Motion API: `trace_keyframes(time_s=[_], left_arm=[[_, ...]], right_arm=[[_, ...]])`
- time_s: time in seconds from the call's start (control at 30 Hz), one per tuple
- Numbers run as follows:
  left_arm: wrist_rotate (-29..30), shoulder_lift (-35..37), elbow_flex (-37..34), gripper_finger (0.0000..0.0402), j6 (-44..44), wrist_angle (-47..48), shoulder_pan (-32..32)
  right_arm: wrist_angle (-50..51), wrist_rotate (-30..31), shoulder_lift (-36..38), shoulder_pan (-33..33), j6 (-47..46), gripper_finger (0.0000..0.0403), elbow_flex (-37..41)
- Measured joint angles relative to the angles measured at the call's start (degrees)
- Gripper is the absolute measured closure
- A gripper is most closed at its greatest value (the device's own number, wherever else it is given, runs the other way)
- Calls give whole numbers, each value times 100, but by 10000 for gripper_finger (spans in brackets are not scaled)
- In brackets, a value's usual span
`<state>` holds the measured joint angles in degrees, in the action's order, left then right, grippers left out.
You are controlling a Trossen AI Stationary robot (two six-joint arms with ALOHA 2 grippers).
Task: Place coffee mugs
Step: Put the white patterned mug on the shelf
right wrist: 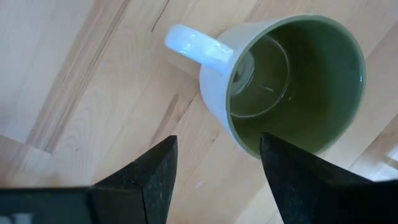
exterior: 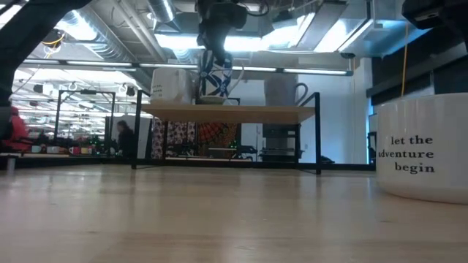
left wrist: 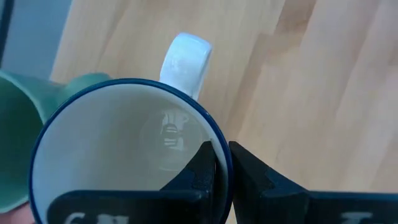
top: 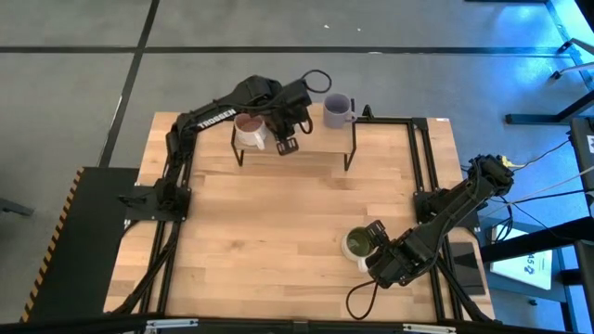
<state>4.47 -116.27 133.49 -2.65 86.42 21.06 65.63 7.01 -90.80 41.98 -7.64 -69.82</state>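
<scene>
In the left wrist view, my left gripper [left wrist: 222, 163] is shut on a white mug [left wrist: 118, 149] with a dark-blue rim, and a teal-green mug [left wrist: 18, 137] shows beside it. In the high view this gripper [top: 286, 141] is over the wooden shelf at the table's far side and hides the held mug. The white mug with a mauve inside [top: 249, 130] and the lavender mug [top: 336, 111] stand on the shelf top. My right gripper [right wrist: 214, 146] is open, just off the olive-green-lined mug [right wrist: 292, 81], which stands on its base near the table's near right [top: 357, 244]. My left gripper pinches the white mug's wall at the rim [left wrist: 214, 134], close to the handle [left wrist: 185, 59]. One finger is inside the mug and one outside, coming from above and pointing down. The mug stays upright; I cannot tell whether its base rests on the wood.
The black-framed shelf [top: 351, 148] stands along the table's far edge on thin legs. A black frame rail [top: 422, 158] runs down the right side. The olive-lined mug fills the right of the low view [exterior: 420, 146]. Bare wood [top: 278, 223] spans the table's middle.
</scene>
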Motion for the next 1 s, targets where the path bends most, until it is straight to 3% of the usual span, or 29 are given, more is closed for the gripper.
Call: trace_keyframes(time_s=[0.7, 1.0], left_arm=[[96, 13, -590, 379, 59, -393, 17], [104, -24, -614, 351, 63, -234, 19]], right_arm=[[2, 2, 0, 0, -223, 185, 0], [6, 0, 0, 0, -221, 185, 0]])
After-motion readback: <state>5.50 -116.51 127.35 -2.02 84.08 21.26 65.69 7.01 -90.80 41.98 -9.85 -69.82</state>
